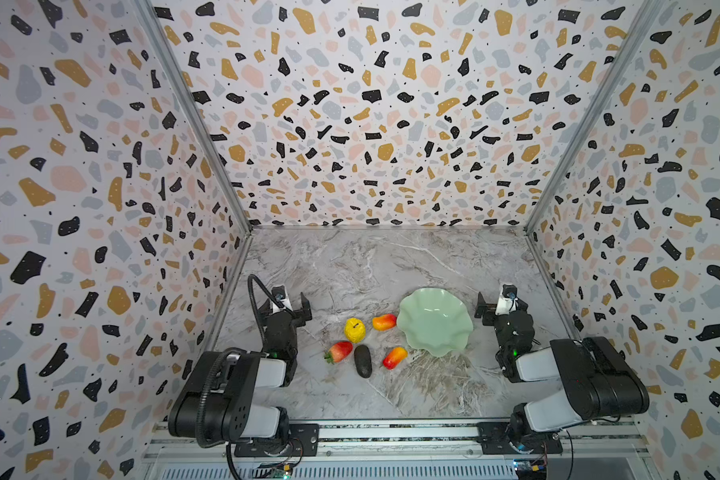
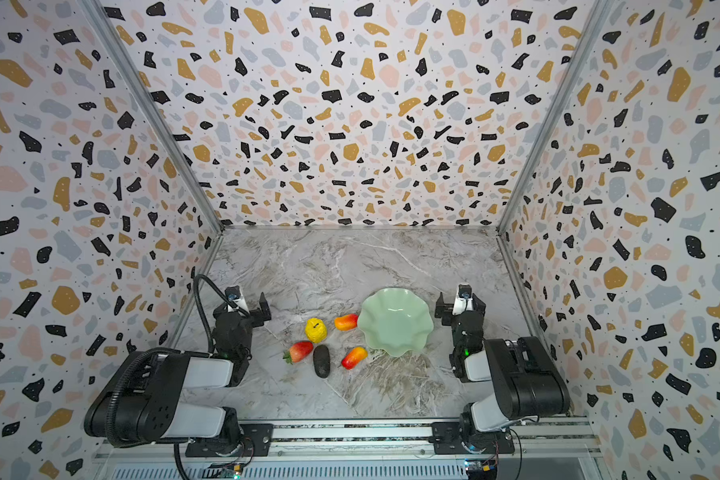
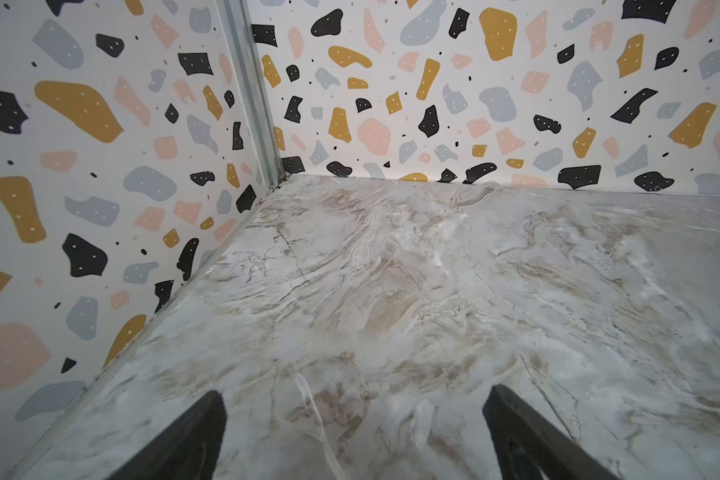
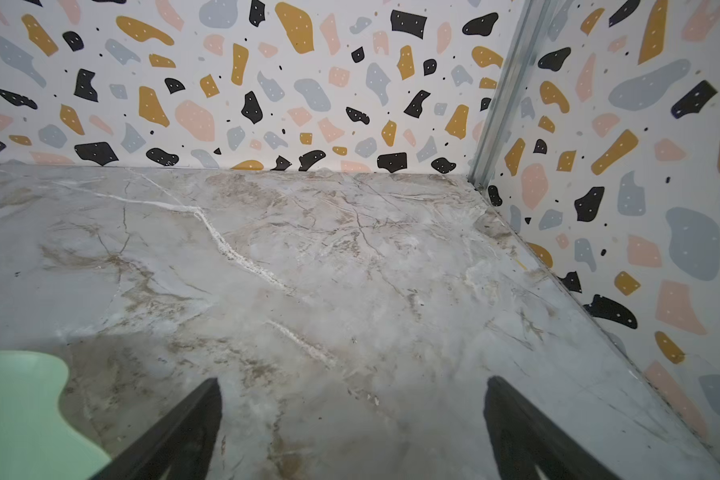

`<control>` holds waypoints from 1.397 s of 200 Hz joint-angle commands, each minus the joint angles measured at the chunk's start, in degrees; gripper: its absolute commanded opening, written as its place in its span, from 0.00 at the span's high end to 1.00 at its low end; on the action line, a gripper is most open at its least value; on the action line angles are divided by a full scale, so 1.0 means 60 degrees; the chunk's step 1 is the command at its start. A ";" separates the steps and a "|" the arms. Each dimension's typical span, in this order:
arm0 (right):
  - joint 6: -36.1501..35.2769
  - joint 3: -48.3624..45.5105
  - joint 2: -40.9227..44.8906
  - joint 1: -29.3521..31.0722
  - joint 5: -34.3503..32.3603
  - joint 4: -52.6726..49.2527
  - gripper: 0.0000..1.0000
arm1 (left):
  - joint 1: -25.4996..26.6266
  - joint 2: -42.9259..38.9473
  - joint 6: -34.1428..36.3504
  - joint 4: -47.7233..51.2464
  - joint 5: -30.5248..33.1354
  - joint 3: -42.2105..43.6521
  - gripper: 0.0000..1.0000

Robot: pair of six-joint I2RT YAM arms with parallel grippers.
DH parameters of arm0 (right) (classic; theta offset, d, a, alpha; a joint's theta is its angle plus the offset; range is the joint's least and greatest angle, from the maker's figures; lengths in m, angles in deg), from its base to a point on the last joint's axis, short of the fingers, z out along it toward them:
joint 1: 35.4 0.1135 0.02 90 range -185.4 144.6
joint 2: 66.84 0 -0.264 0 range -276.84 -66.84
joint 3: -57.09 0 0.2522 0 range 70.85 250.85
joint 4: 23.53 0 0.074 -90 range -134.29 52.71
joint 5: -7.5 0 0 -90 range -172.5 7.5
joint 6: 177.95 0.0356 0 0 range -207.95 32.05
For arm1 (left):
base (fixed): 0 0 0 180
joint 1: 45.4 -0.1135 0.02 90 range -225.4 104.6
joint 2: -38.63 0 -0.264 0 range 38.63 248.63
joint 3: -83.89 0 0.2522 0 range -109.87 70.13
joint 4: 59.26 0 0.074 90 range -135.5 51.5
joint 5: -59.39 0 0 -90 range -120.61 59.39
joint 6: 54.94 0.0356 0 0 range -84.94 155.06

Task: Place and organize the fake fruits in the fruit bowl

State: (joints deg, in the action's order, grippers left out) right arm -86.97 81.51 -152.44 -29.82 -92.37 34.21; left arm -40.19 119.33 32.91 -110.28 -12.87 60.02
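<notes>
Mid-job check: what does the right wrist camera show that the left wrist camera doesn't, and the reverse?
Only the right wrist view: a scalloped edge of the fruit bowl, beside the right gripper. Only the left wrist view: the left gripper over bare marble table, nothing of the task. Both: jaws open and empty, marble, speckled walls meeting at a corner; neither shows the fake fruits, which lie in both top views.

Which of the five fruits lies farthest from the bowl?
The strawberry, red with green leaves: it lies leftmost in the cluster, with the dark oblong fruit between it and the bowl.
</notes>
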 commanded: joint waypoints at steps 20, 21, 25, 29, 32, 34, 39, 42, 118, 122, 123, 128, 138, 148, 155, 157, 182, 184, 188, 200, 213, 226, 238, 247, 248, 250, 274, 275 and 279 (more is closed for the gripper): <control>0.0036 0.0128 0.0106 -0.0036 -0.0011 0.0010 0.01 | -0.0026 -0.0116 0.0119 -0.0556 0.0120 0.0055 0.01; 0.0032 0.0128 0.0097 -0.0037 -0.0011 0.0008 0.01 | -0.0030 -0.0119 0.0115 -0.0557 0.0120 0.0057 0.01; 0.0036 0.0142 0.0099 -0.0037 -0.0011 0.0006 0.01 | -0.0033 -0.0125 0.0121 -0.0553 0.0120 0.0058 0.00; 0.0054 0.0142 0.0089 -0.0037 -0.0003 0.0006 0.01 | -0.0030 -0.0120 0.0113 -0.0543 0.0120 0.0054 0.00; 0.0042 0.0143 0.0100 -0.0050 0.0014 -0.0001 0.01 | -0.0033 -0.0117 0.0114 -0.0553 0.0120 0.0049 0.01; 0.0047 0.0154 0.0091 -0.0051 0.0018 -0.0017 0.01 | -0.0034 -0.0120 0.0125 -0.0556 0.0120 0.0049 0.01; 0.0050 0.0160 0.0097 -0.0052 0.0011 -0.0017 0.01 | -0.0034 -0.0134 0.0114 -0.0544 0.0120 0.0059 0.01; 0.0055 0.0158 0.0083 -0.0052 0.0018 -0.0013 0.01 | -0.0034 -0.0128 0.0118 -0.0544 0.0120 0.0059 0.01; 0.0042 0.0150 0.0122 -0.0066 0.0063 -0.0027 0.01 | -0.0034 -0.0135 0.0098 -0.0537 0.0120 0.0044 0.00; 0.0036 0.0144 0.0123 -0.0066 0.0061 -0.0034 0.01 | -0.0033 -0.0118 0.0102 -0.0529 0.0120 0.0044 0.00; 0.0039 0.0144 0.0120 -0.0066 0.0062 -0.0036 0.01 | -0.0033 -0.0112 0.0098 -0.0528 0.0120 0.0044 0.00; 0.0032 0.0143 0.0107 -0.0063 0.0048 -0.0024 0.01 | -0.0027 -0.0117 0.0095 -0.0541 0.0120 0.0044 0.00; 0.0043 0.0144 0.0111 -0.0064 0.0048 -0.0032 0.01 | -0.0034 -0.0121 0.0107 -0.0541 0.0120 0.0044 0.00; 0.0039 0.0143 0.0112 -0.0051 0.0048 -0.0024 0.01 | -0.0033 -0.0107 0.0096 -0.0528 0.0120 0.0030 0.00; 0.0042 0.0150 0.0116 -0.0052 0.0048 -0.0034 0.01 | -0.0034 -0.0106 0.0103 -0.0528 0.0120 0.0030 0.01; 0.0041 0.0144 0.0106 -0.0052 0.0048 -0.0026 0.01 | -0.0034 -0.0106 0.0101 -0.0535 0.0120 0.0030 0.00; 0.0022 0.0136 0.0129 -0.0052 0.0048 -0.0023 0.01 | -0.0034 -0.0125 0.0105 -0.0540 0.0120 0.0044 0.00; 0.0038 0.0145 0.0120 -0.0052 0.0048 -0.0023 0.01 | -0.0034 -0.0133 0.0109 -0.0538 0.0120 0.0044 0.00; 0.0030 0.0145 0.0120 -0.0052 0.0041 -0.0029 0.01 | -0.0034 -0.0128 0.0099 -0.0549 0.0120 0.0058 0.01; 0.0040 0.0144 0.0128 -0.0052 0.0044 -0.0031 0.01 | -0.0034 -0.0182 0.0010 -0.0398 0.0298 0.0003 0.00; 0.0043 0.0131 0.0128 -0.0052 0.0037 -0.0024 0.01 | -0.0034 -0.0167 0.0016 -0.0469 0.0312 0.0011 0.00; 0.0050 0.0129 0.0131 -0.0052 0.0033 -0.0001 0.01 | -0.0034 -0.0186 0.0013 -0.0397 0.0311 0.0004 0.00; 0.0048 0.0132 0.0119 -0.0052 0.0033 0.0006 0.01 | -0.0034 -0.0201 0.0008 -0.0477 0.0343 0.0029 0.01; 0.0053 0.0125 0.0137 -0.0052 0.0033 0.0023 0.01 | -0.0034 -0.0385 -0.0148 -0.0436 0.0718 -0.0065 0.00; 0.0053 0.0125 0.0137 -0.0052 0.0033 0.0023 0.01 | -0.0034 -0.0451 -0.0158 -0.0357 0.0771 -0.0098 0.00; 0.0045 0.0117 0.0133 -0.0052 0.0033 0.0033 0.01 | -0.0034 -0.0581 -0.0188 -0.0112 0.0872 -0.0178 0.00; -0.0212 0.1509 0.1321 0.0238 -0.0464 -0.3027 0.01 | -0.0019 -0.2428 -0.0476 0.4629 0.1347 -0.2343 0.00; -0.0212 0.1509 0.1321 0.0238 -0.0464 -0.3027 0.01 | -0.0019 -0.2490 -0.0476 0.4768 0.1327 -0.2431 0.00; -0.0296 0.1835 0.1630 0.0331 -0.0575 -0.3655 0.01 | -0.0019 -0.2699 -0.0509 0.5281 0.1259 -0.2761 0.00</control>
State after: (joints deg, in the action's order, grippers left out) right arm -87.15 82.60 -150.80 -29.64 -92.67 29.95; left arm -40.19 111.90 31.66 -97.38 -8.48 55.69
